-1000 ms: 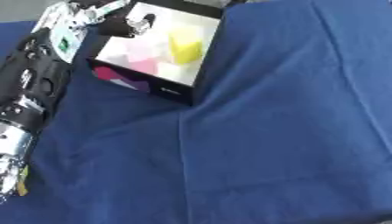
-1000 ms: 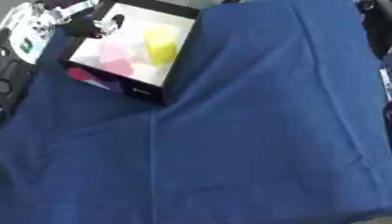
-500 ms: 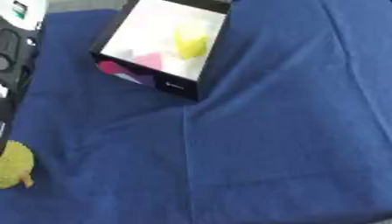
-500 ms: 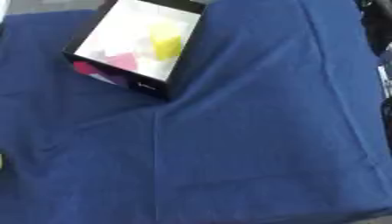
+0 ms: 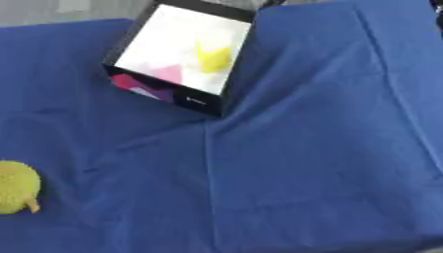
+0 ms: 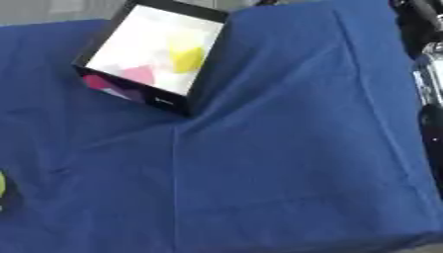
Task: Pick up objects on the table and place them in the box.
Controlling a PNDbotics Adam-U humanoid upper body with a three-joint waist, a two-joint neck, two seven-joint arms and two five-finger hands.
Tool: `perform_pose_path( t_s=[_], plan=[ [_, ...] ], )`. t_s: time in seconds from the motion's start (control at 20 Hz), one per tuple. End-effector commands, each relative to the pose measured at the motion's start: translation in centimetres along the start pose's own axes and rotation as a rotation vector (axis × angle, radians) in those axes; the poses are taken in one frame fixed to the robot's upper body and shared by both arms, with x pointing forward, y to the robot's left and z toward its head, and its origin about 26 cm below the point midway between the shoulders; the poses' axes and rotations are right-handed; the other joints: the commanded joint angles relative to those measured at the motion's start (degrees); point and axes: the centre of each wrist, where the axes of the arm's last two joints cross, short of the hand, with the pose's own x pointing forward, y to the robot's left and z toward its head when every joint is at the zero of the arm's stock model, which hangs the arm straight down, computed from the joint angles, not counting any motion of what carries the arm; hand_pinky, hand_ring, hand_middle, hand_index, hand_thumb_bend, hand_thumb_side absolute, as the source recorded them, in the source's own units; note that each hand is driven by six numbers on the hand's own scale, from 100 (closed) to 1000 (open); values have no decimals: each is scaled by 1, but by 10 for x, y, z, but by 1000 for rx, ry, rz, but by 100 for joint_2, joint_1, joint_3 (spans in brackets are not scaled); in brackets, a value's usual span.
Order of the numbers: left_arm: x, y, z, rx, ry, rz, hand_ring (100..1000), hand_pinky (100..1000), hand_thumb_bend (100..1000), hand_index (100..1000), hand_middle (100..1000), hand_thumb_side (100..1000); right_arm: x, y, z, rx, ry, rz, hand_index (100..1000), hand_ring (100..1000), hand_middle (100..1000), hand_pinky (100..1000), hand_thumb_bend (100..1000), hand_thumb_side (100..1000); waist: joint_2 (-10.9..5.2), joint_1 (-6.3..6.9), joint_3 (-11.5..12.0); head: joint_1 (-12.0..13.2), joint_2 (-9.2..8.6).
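The box (image 5: pixel 182 54) sits at upper left on the blue-clothed counter (image 5: pixel 303 163), a yellow piece (image 5: pixel 213 56) and a pink piece (image 5: pixel 169 74) inside. A yellow-green bumpy ball (image 5: pixel 16 188) lies at the lower-left edge. Only one hand shows, at the right edge, and their state is unknown. Being round, the ball could roll off the near edge if nudged.

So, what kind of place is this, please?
Probably a robot test or data-collection bench, not a home: a table draped in plain blue cloth, a black box holding coloured items, and one yellow-green round object on the cloth.
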Motion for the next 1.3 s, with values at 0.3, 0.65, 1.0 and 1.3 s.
perform_pose_path(
  t_s=[0.3,0.65,1.0,1.3],
  plan=[
    [14,42,68,0,91,-95,826,887,100,901,860,614,12,-17,-1,-23,-28,40,898,1000,1000,1000,100,470,-243,-105,106,-63,-4],
    [18,36,132,-134,155,-221,825,868,100,898,859,676,12,-23,3,-43,-32,52,897,1000,1000,1000,100,470,-200,-180,164,-181,-4],
    [16,20,165,-261,229,-277,814,851,100,895,858,695,6,-27,9,-55,-13,59,897,1000,1000,1000,100,470,-238,-207,230,55,-4],
    [12,14,183,-317,279,-274,804,848,100,891,851,690,3,-31,14,-68,-3,68,896,1000,1000,1000,100,470,-297,-214,271,445,-4]
  ],
)
